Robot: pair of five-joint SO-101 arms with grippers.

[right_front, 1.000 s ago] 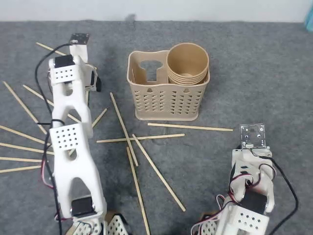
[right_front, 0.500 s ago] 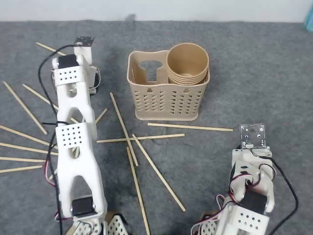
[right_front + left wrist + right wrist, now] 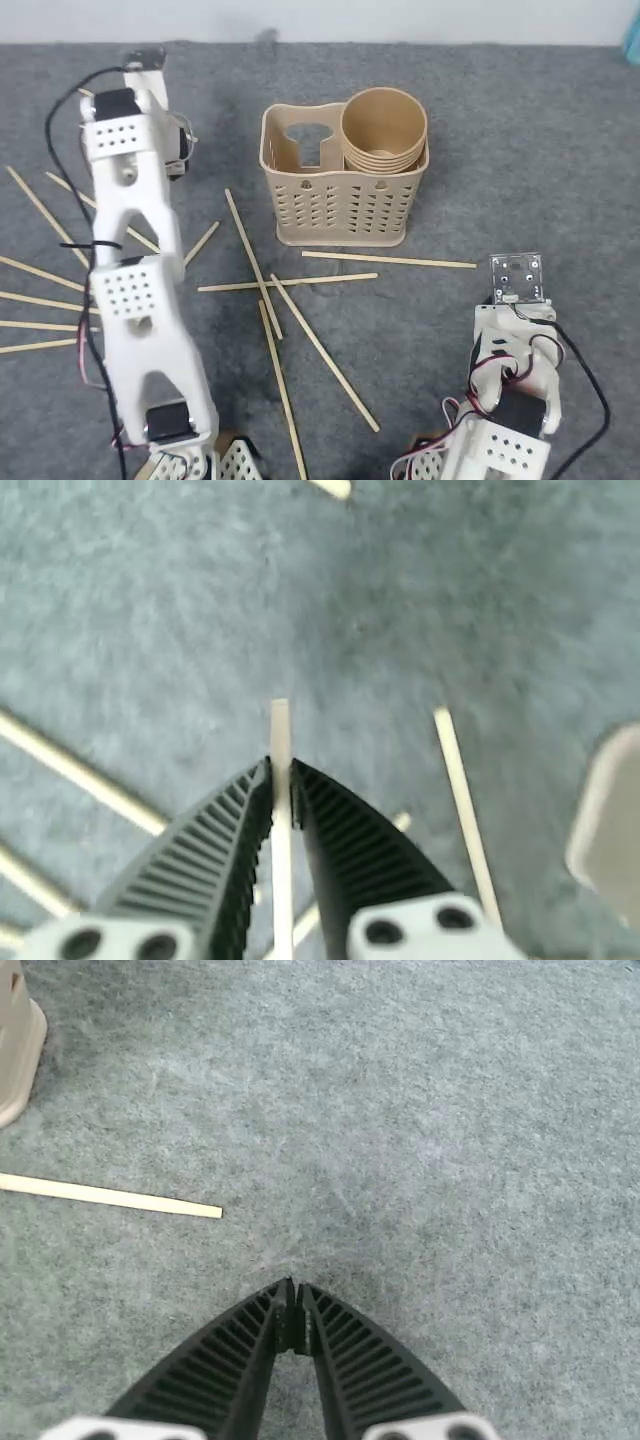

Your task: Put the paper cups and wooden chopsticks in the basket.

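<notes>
A wooden chopstick (image 3: 279, 730) is pinched between the jaws of my left gripper (image 3: 281, 785), which is shut on it above the grey carpet. In the high view the left arm (image 3: 125, 150) stretches to the far left of the beige basket (image 3: 300, 205). A stack of paper cups (image 3: 384, 125) stands in the basket's right compartment. Several loose chopsticks lie on the carpet, one (image 3: 388, 260) just in front of the basket and others (image 3: 250, 255) fanned at centre. My right gripper (image 3: 293, 1312) is shut on nothing, low over the carpet at the near right.
More chopsticks (image 3: 45, 275) lie along the left edge beside the left arm. One chopstick (image 3: 110, 1195) and a corner of the basket (image 3: 15, 1045) show ahead of the right gripper. The right arm (image 3: 515, 340) rests at the near right. Bare carpet spreads right of the basket.
The left arm has swung back and to the left, away from the basket, with its wrist rising. The right arm has not moved.
</notes>
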